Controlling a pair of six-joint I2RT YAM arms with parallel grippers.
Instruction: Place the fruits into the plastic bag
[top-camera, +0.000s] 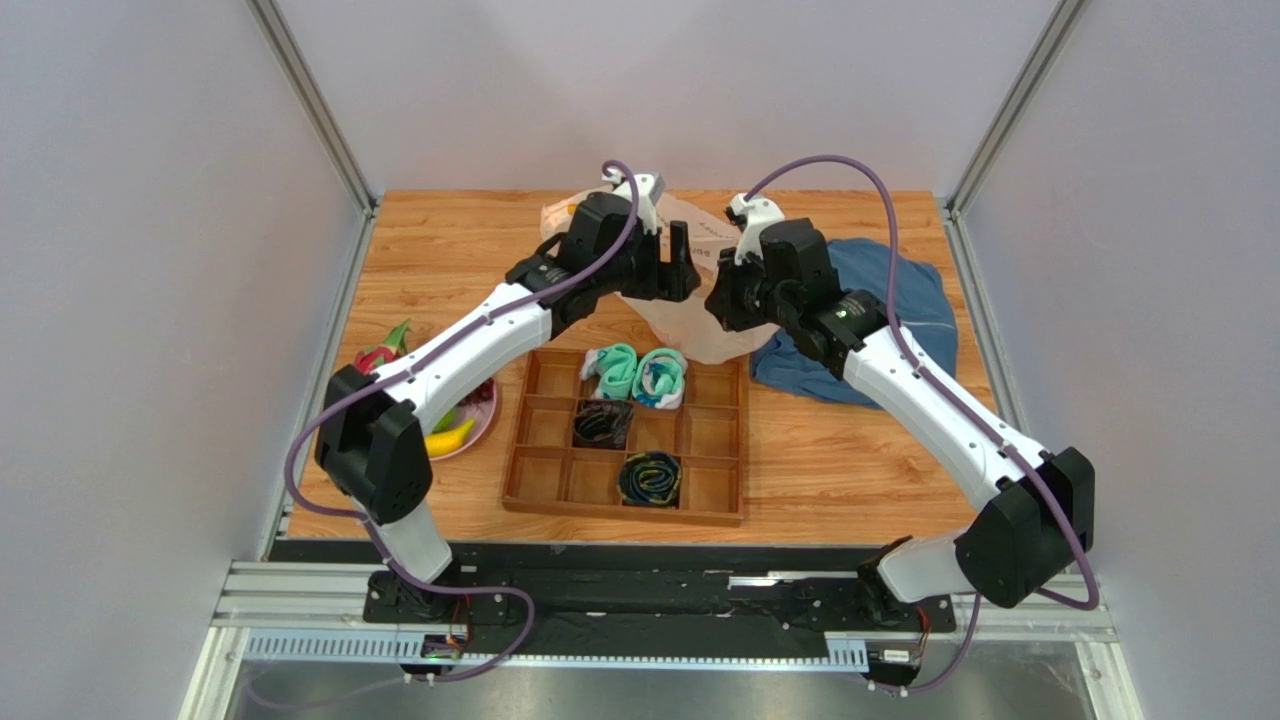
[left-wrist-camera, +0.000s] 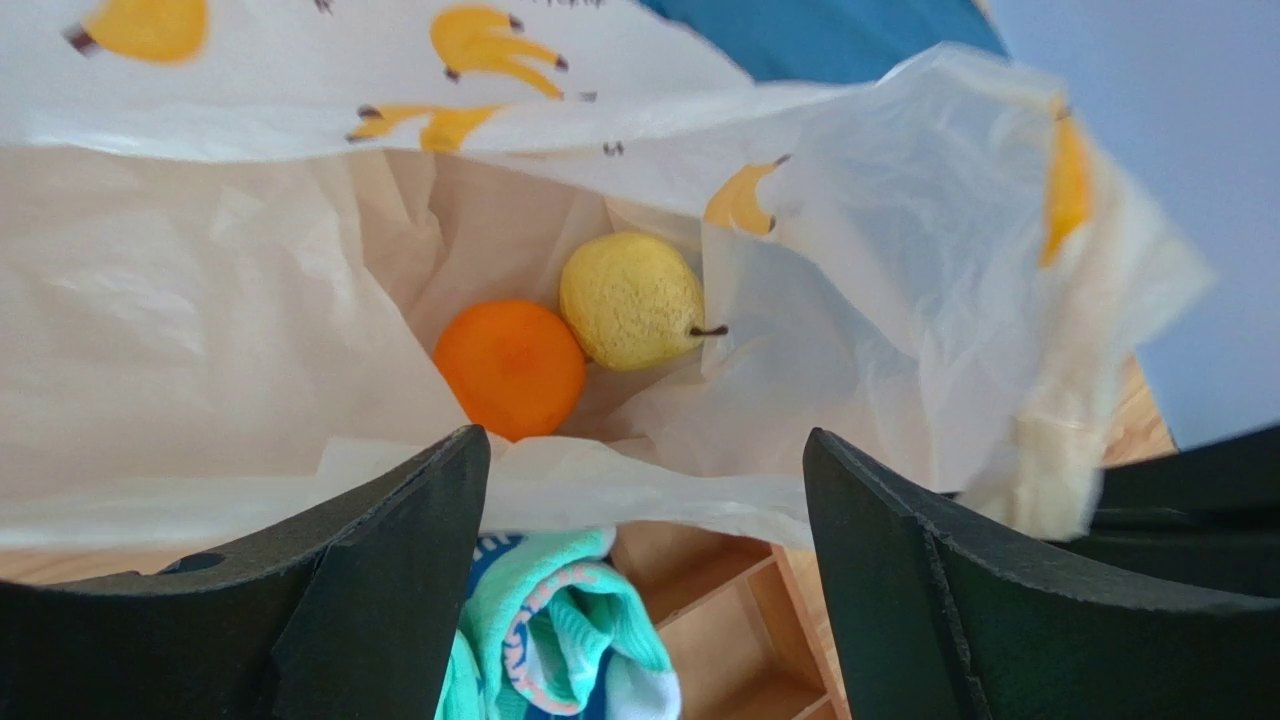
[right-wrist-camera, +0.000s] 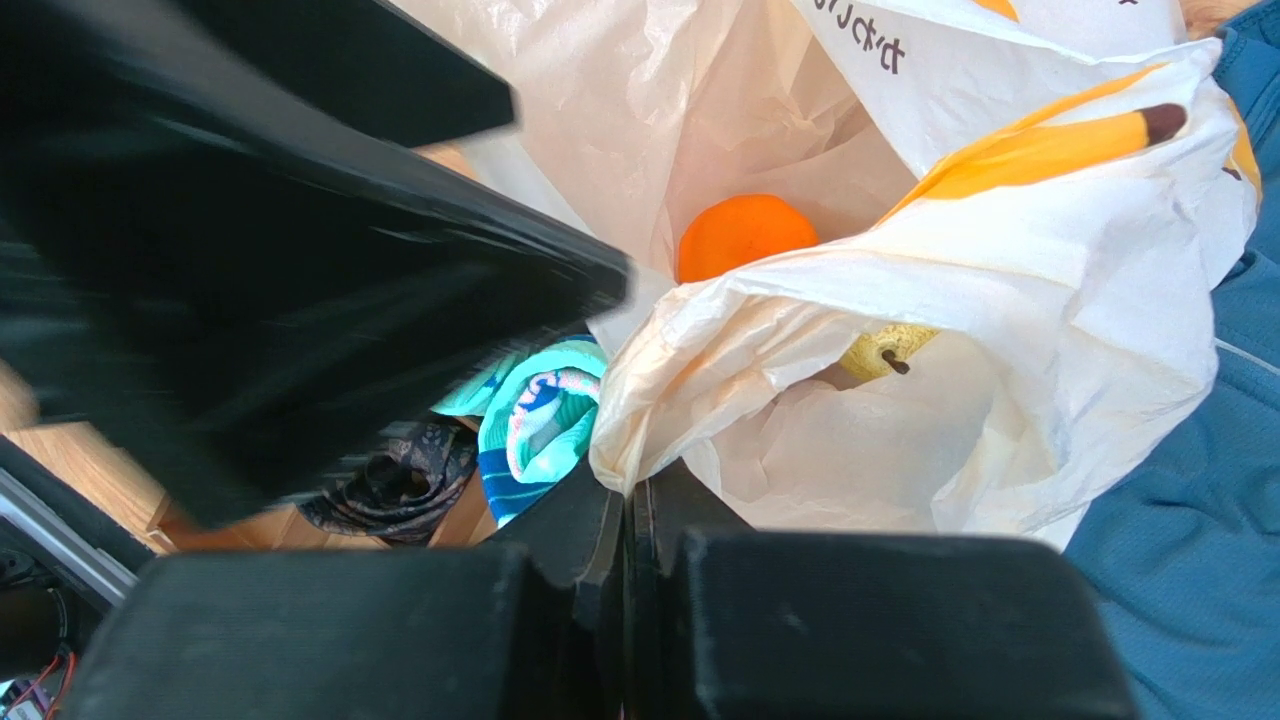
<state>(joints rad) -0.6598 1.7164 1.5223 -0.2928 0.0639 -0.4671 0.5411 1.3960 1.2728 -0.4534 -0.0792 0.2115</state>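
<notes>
The plastic bag (top-camera: 694, 318), cream-white with banana prints, stands at the table's far middle with its mouth open. An orange (left-wrist-camera: 511, 365) and a yellow pear (left-wrist-camera: 631, 300) lie inside it; both also show in the right wrist view, the orange (right-wrist-camera: 744, 233) and the pear (right-wrist-camera: 887, 350). My left gripper (left-wrist-camera: 646, 450) is open and empty just over the bag's near rim (left-wrist-camera: 601, 495). My right gripper (right-wrist-camera: 628, 488) is shut on the bag's rim (right-wrist-camera: 661, 405) and holds it up. A dragon fruit (top-camera: 383, 348) and a banana (top-camera: 448, 438) lie on a plate (top-camera: 484, 420) at the left, partly hidden by my left arm.
A wooden compartment tray (top-camera: 624, 513) sits in front of the bag with teal rolled socks (top-camera: 639, 375) and dark rolled socks (top-camera: 651, 480) in it. A blue cloth garment (top-camera: 887, 300) lies right of the bag. Grey walls enclose the table.
</notes>
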